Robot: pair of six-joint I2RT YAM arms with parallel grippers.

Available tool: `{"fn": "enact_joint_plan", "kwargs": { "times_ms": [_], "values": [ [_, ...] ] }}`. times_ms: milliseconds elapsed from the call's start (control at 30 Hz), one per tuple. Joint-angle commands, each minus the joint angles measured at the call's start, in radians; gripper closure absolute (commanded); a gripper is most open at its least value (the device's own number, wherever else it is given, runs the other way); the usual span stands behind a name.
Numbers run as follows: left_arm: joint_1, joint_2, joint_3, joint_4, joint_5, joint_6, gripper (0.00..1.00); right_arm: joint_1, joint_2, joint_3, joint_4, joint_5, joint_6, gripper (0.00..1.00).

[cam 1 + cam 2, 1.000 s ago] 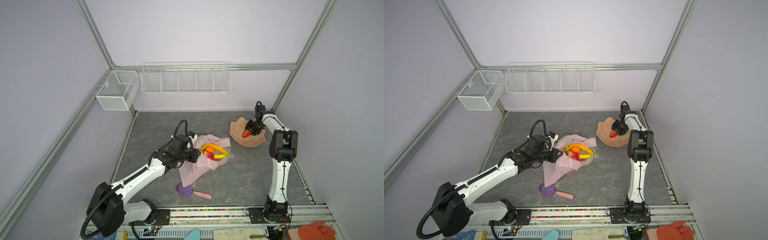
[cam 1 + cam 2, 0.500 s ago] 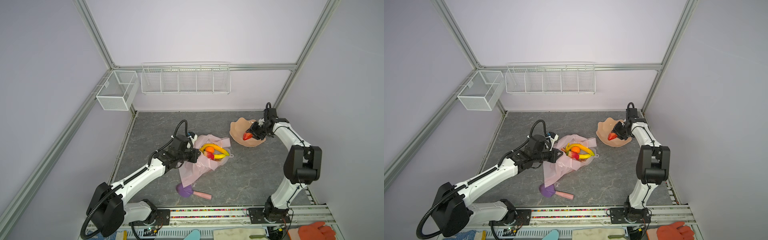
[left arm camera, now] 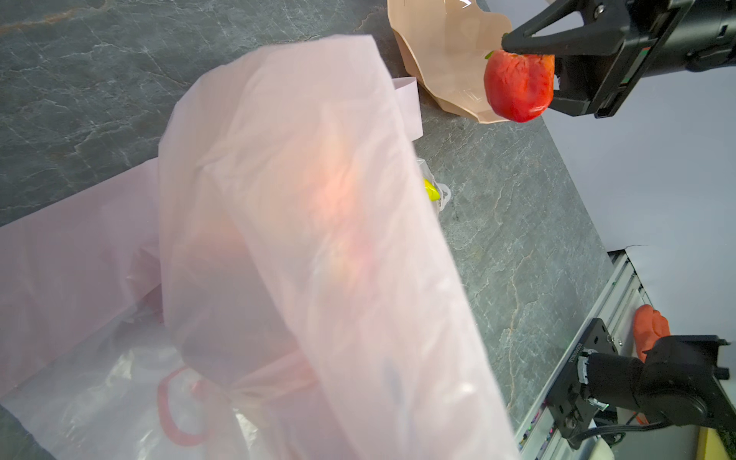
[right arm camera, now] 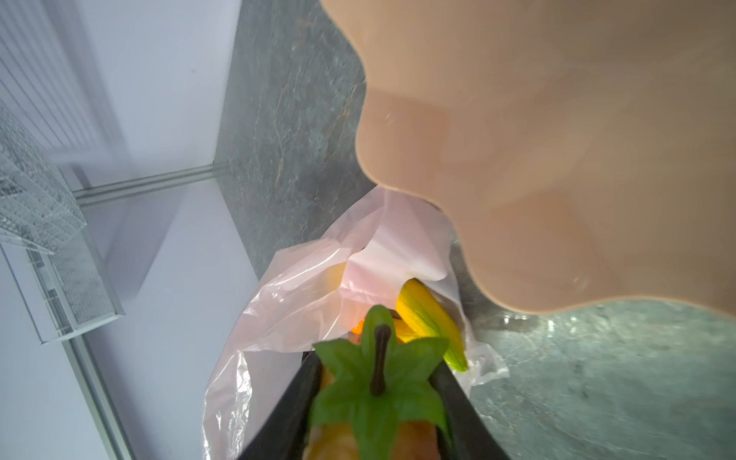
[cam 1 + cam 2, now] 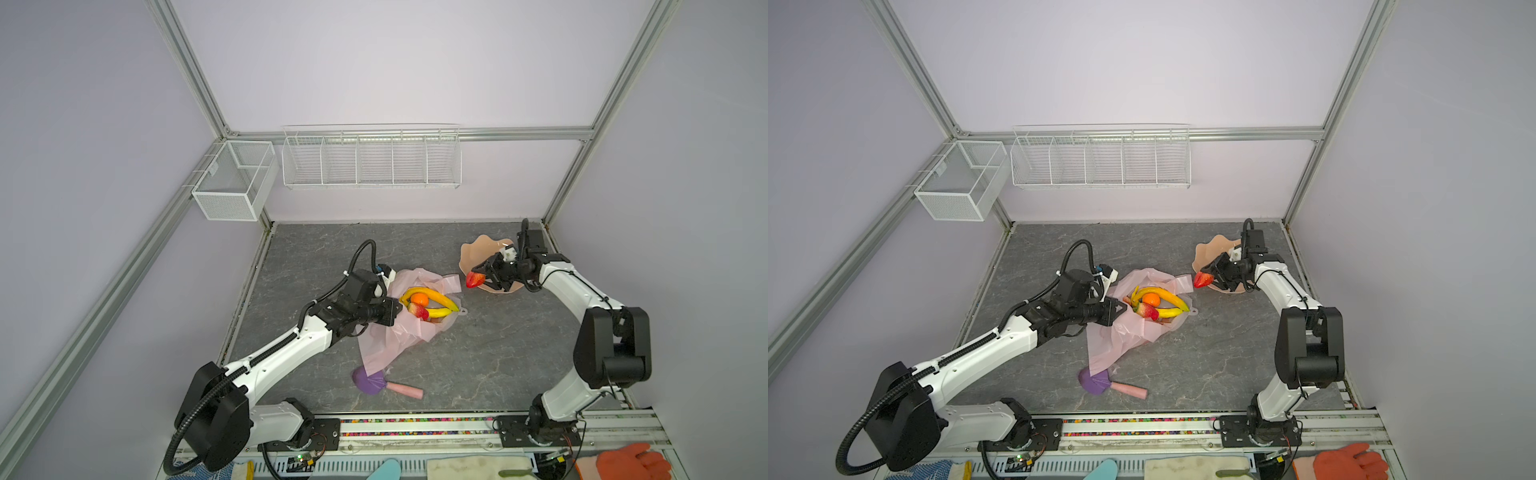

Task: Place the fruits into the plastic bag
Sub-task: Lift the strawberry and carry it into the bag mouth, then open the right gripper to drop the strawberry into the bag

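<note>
- Clamping a red strawberry (image 5: 474, 280) by its sides, the right gripper (image 5: 482, 279) hangs above the table (image 5: 498, 332), between the peach bowl (image 5: 478, 253) and the plastic bag (image 5: 395, 340).
- Jaws of the left gripper (image 5: 394, 311) are pinched together on the bag's rim.
- Two bananas (image 5: 436, 297), an orange (image 5: 420, 298) and a second strawberry (image 5: 417, 311) lie inside the bag.

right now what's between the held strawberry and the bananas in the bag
Only the plastic bag's pink handle flap lies between strawberry and bananas, as both top views show.
</note>
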Motion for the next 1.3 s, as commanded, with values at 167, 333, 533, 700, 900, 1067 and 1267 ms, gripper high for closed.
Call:
{"fn": "enact_joint_plan", "kwargs": {
  "times_ms": [167,333,533,700,900,1067,1267],
  "values": [
    [-0.007,0.026,0.044,0.012,0.012,0.019,1.0,0.241,0.03,0.002,0.084,-0.004,0.136,0.67],
    [-0.008,0.034,0.045,0.018,0.014,0.019,1.0,0.375,0.096,0.057,0.089,0.006,0.166,0.67],
    [-0.008,0.04,0.037,0.025,0.013,0.022,1.0,0.485,0.203,0.156,0.031,0.027,0.148,0.6],
    [-0.008,0.04,0.029,0.03,0.011,0.021,1.0,0.526,0.29,0.274,-0.092,0.039,0.068,0.52],
    [-0.009,0.028,0.018,0.025,0.001,0.019,1.0,0.525,0.291,0.32,-0.183,0.027,-0.019,0.24],
    [-0.008,0.007,-0.005,0.02,-0.012,0.014,1.0,0.47,0.197,0.326,-0.297,0.067,-0.142,0.08],
    [-0.01,-0.003,-0.017,0.018,-0.017,0.009,1.0,0.387,0.113,0.374,-0.452,0.142,-0.366,0.06]
  ]
}}
